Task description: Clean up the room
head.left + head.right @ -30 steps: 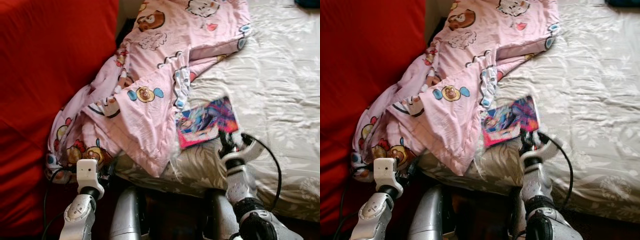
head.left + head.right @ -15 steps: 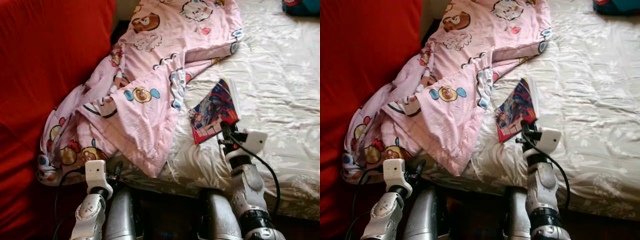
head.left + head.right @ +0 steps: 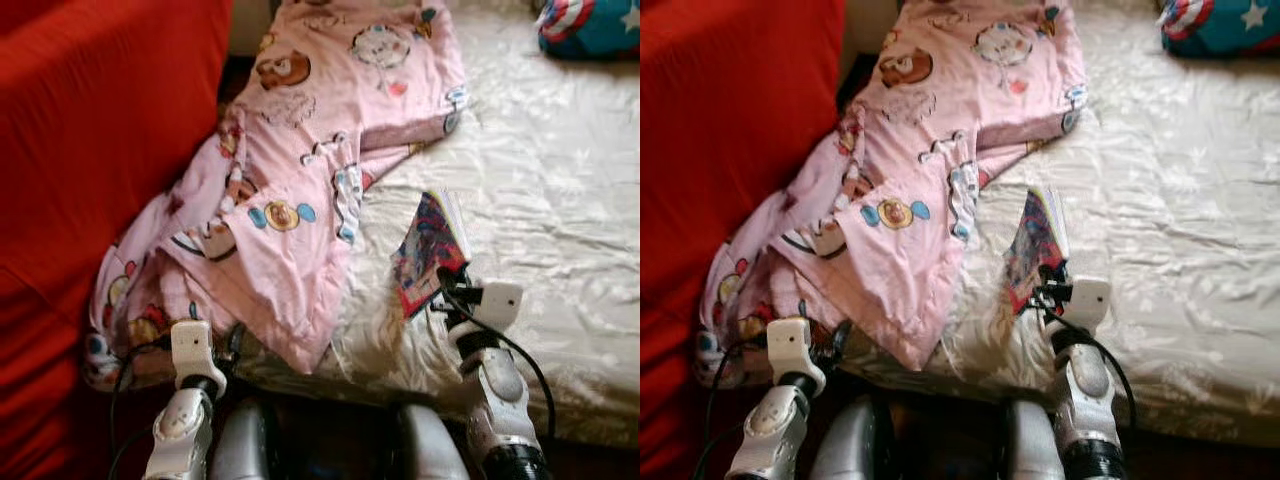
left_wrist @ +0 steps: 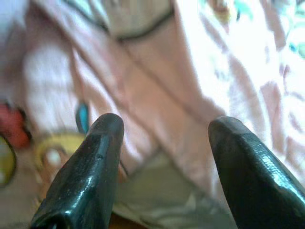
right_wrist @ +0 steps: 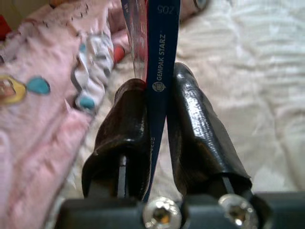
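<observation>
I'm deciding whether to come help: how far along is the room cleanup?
Early. In hand: the right gripper is shut on the book, tilted up off the bed. Left: the pink blanket lies crumpled and a cushion sits at the far edge. The left gripper is open.

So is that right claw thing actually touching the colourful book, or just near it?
Touching. In the right wrist view, the right gripper has its jaws closed on the book, whose blue spine is pinched between the two black fingers.
</observation>
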Available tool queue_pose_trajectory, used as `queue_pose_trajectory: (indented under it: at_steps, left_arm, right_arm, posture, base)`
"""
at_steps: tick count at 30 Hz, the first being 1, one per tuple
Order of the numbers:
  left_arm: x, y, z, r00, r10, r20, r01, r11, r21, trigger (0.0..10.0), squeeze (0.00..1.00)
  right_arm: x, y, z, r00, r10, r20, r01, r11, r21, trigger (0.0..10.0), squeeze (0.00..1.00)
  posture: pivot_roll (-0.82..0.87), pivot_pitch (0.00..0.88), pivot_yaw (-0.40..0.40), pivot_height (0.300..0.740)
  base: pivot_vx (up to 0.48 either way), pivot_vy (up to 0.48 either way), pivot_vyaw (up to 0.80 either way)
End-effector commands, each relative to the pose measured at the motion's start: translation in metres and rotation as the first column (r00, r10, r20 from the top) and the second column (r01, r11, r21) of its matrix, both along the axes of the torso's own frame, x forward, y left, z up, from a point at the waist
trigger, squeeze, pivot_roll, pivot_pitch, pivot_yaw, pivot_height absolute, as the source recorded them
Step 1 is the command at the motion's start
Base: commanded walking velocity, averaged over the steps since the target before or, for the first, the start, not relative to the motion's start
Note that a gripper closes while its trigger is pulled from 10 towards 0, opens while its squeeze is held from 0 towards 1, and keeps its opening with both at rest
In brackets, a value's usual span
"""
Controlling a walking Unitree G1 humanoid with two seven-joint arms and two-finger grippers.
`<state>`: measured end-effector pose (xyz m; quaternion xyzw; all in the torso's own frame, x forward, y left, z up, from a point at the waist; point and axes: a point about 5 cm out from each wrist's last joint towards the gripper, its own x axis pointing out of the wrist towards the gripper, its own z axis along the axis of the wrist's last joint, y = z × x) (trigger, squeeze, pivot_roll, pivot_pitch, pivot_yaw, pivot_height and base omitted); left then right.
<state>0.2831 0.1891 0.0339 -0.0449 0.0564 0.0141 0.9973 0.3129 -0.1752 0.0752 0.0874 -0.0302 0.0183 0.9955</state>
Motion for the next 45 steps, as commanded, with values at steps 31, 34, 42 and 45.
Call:
queue_pose_trajectory:
  at_steps: [31,34,42,45]
  left_arm:
    - [-0.006,0.000,-0.011,0.999,0.028,-0.018,-0.028,1.000,-0.010,10.0,0.00]
    - [-0.006,0.000,-0.011,0.999,0.035,-0.021,-0.035,0.999,-0.014,10.0,0.00]
    - [0.001,0.002,-0.006,0.999,0.048,-0.001,-0.048,0.999,-0.021,10.0,0.00]
    - [0.003,0.003,-0.004,0.999,0.050,0.003,-0.050,0.999,-0.020,10.0,0.00]
  right_arm:
    - [0.005,0.000,0.006,0.999,-0.037,-0.008,0.037,0.999,-0.040,10.0,0.00]
    - [0.005,-0.001,0.005,0.999,-0.040,-0.008,0.039,0.998,-0.046,10.0,0.00]
    - [0.010,-0.009,0.009,0.998,-0.063,0.008,0.063,0.996,-0.062,10.0,0.00]
    - [0.013,-0.008,0.011,0.998,-0.062,0.012,0.063,0.996,-0.065,10.0,0.00]
  posture:
    - [-0.01,0.177,-0.028,0.720]
    - [-0.02,0.163,-0.034,0.720]
    - [-0.02,0.132,-0.044,0.720]
    - [-0.02,0.121,-0.046,0.720]
  base:
    - [0.000,0.000,-0.26]
    - [0.000,0.000,-0.73]
    - [0.000,0.000,0.00]
    - [0.000,0.000,0.00]
